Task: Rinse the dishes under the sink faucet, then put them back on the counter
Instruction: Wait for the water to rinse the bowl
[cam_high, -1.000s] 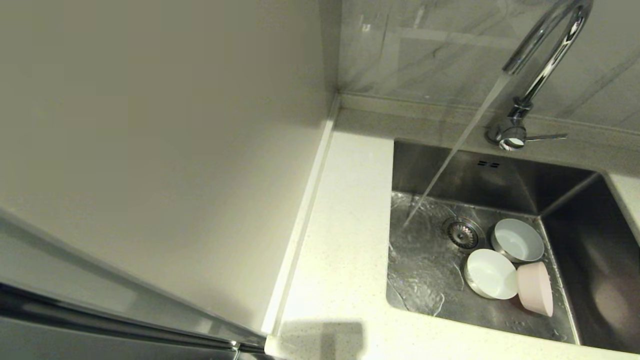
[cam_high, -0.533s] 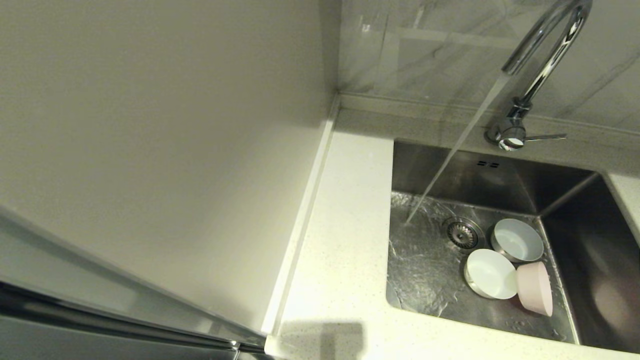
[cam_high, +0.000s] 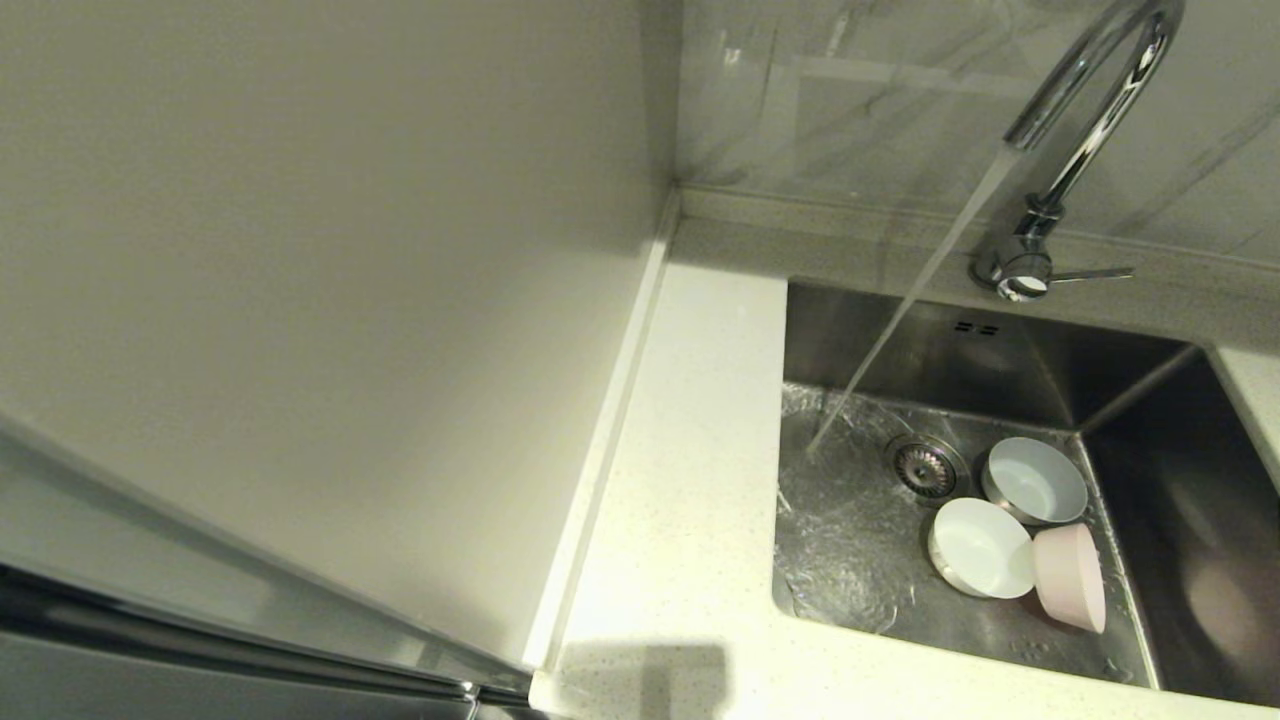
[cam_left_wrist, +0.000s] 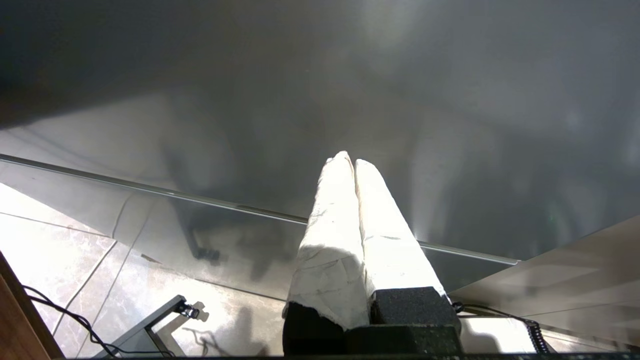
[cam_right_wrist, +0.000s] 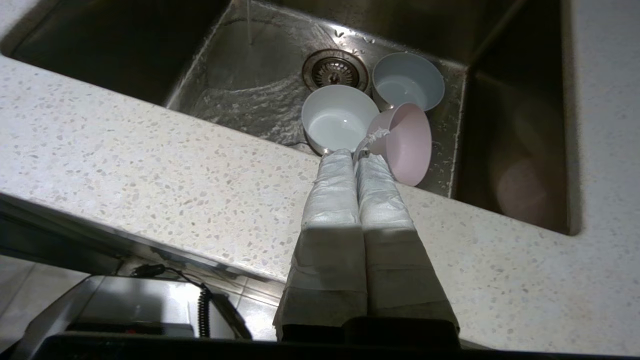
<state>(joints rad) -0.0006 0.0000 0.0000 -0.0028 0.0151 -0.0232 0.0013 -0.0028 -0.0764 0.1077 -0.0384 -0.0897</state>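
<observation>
Three bowls lie in the steel sink (cam_high: 1150, 430), to the right of the drain strainer (cam_high: 925, 466): a white one (cam_high: 985, 548), a pale grey-blue one (cam_high: 1037, 481) behind it, and a pale pink one (cam_high: 1072, 577) tipped on its side. They show again in the right wrist view as white bowl (cam_right_wrist: 340, 117), pale grey-blue bowl (cam_right_wrist: 409, 80) and pink bowl (cam_right_wrist: 407, 142). Water runs from the chrome faucet (cam_high: 1085, 120) onto the sink floor left of the drain. My right gripper (cam_right_wrist: 355, 156) is shut and empty, over the counter (cam_right_wrist: 150, 165) at the sink's front edge. My left gripper (cam_left_wrist: 350, 161) is shut and empty, low beside the cabinet.
A tall pale cabinet side (cam_high: 300, 300) walls off the left. A narrow strip of white counter (cam_high: 680, 500) runs between it and the sink. Grey marbled tiles (cam_high: 850, 90) stand behind the faucet, whose lever (cam_high: 1090, 273) points right.
Only the running water ripples differently on the sink floor; bowls and view stay as they were.
</observation>
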